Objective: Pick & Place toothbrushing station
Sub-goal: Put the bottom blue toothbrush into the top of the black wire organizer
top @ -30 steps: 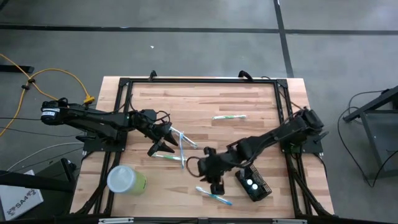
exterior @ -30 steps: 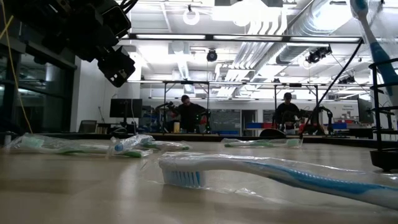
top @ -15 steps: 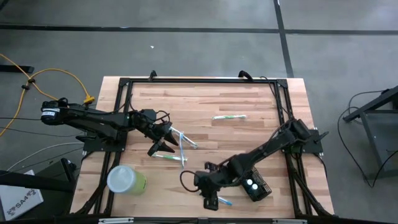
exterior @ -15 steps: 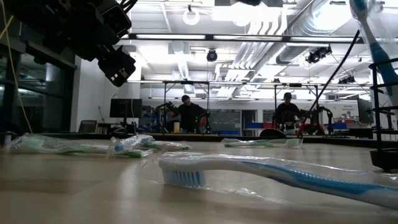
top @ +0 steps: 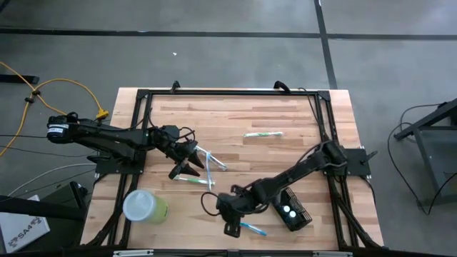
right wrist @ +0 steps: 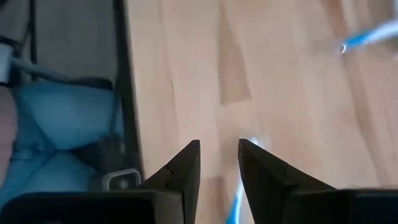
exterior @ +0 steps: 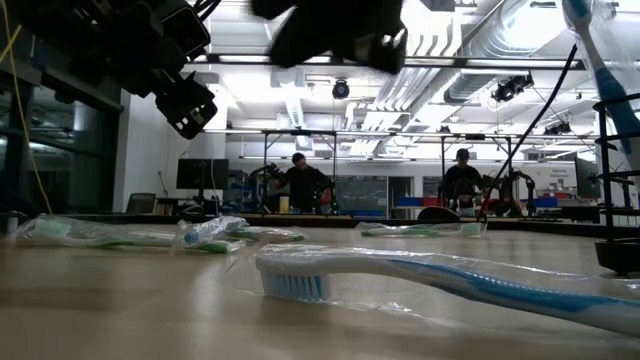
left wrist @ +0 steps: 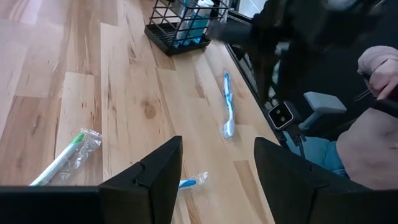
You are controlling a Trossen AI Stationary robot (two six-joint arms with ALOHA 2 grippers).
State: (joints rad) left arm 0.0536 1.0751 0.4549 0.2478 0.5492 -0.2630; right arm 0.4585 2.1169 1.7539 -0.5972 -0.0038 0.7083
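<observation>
The toothbrushing station (top: 291, 212), a small black wire-mesh holder, stands near the table's front right; in the low view, the station (exterior: 615, 180) has a blue toothbrush upright in it. A blue toothbrush (top: 251, 228) lies flat near the front edge, on clear wrap in the low view (exterior: 450, 280). My right gripper (top: 230, 223) hovers open just left of that brush, well above the table (exterior: 335, 30); its wrist view (right wrist: 219, 155) shows part of the brush in the gap. My left gripper (top: 187, 163) waits open at the left (left wrist: 217, 168).
A lime-green cup (top: 145, 205) lies at the front left. Wrapped toothbrushes lie mid-table (top: 211, 163) and farther back (top: 263, 133). A black frame rail (right wrist: 127, 93) runs along the front edge. People stand in the room behind (exterior: 300, 180).
My right gripper has gone down and toward the table's near-left, from beside the station to a spot over the blue toothbrush, rolling about its own axis on the way. It now shows at the top of the low view. Its finger gap looks the same.
</observation>
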